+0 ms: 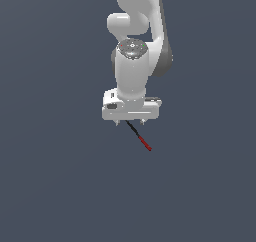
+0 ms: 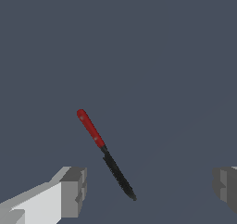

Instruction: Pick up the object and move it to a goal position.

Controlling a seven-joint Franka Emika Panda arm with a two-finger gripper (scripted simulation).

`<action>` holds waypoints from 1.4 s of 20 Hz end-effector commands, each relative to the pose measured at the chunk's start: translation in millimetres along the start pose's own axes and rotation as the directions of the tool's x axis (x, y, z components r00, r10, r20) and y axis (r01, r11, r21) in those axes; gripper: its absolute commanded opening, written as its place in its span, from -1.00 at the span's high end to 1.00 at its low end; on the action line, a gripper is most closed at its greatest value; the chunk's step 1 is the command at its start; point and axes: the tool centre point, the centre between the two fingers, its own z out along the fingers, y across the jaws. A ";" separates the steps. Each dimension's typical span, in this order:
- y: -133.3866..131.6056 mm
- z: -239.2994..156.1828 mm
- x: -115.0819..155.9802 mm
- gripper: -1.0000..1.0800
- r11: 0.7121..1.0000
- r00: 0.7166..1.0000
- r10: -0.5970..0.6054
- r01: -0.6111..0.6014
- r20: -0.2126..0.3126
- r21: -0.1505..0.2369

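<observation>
**Spread gripper above the red-and-black rod**

The white two-fingered gripper (image 1: 130, 121) on the glossy white robot arm (image 1: 134, 66) stands with its jaws spread wide and nothing between them. In the wrist view its grey fingertips (image 2: 74, 190) flank the thin, short red-and-black rod (image 2: 105, 153), which lies free on the flat slate-grey floor (image 1: 55, 176). The rod's black end is nearest the gripper; the red end points away.

My arm (image 1: 132, 61) looked like smooth white plastic with a soft sheen, topped by a duller grey cap. My gripper (image 2: 148, 188) had matt grey fingertips (image 2: 74, 190) on white, plastic-looking fingers. The rod (image 2: 105, 152) showed a smooth, slightly glossy red part and a rougher, matt black part. The ground (image 1: 50, 186) was flat, matt slate grey.
</observation>
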 end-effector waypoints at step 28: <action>0.7 55.3 -18.8 -0.92 0.977 0.976 -0.214 0.215 0.022 -0.013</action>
